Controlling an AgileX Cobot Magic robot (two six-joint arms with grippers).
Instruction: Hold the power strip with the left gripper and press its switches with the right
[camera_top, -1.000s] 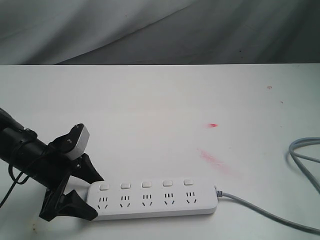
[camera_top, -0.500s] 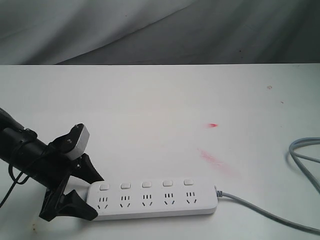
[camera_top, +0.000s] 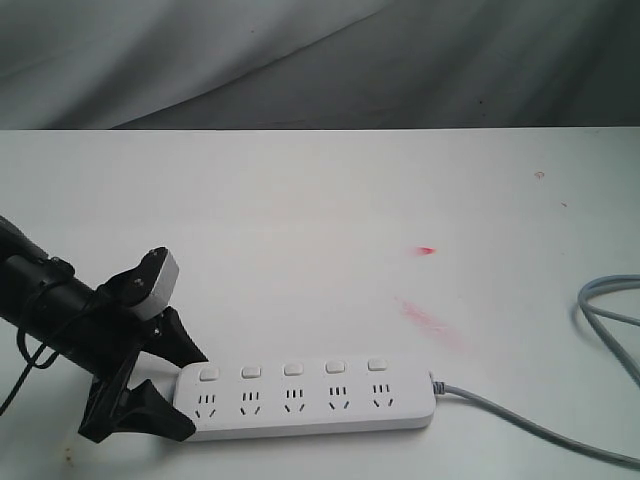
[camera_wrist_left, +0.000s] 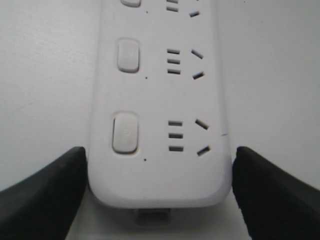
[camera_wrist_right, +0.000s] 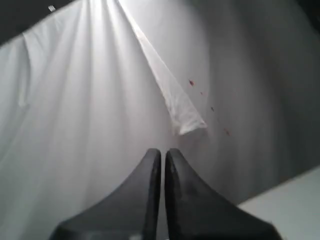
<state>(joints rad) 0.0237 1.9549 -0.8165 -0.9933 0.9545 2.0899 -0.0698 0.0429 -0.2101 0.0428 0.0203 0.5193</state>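
Note:
The white power strip (camera_top: 305, 400) lies along the table's front edge, its five switches (camera_top: 292, 369) in a row above the sockets. Its grey cable (camera_top: 530, 425) leaves from the right end. My left gripper (camera_top: 190, 392) straddles the strip's left end, one black finger against each long side. In the left wrist view the strip (camera_wrist_left: 160, 100) fills the gap between the fingers (camera_wrist_left: 55, 190), and my left gripper (camera_wrist_left: 159, 160) is shut on it. Two switches (camera_wrist_left: 125, 132) show fully there. My right gripper (camera_wrist_right: 163, 152) is shut and empty, facing the grey cloth; the exterior view does not show it.
The cable loops back at the table's right edge (camera_top: 610, 310). Red smears (camera_top: 428, 320) and a small red spot (camera_top: 426, 249) mark the white table (camera_top: 300, 220). A grey cloth backdrop (camera_top: 300, 60) hangs behind.

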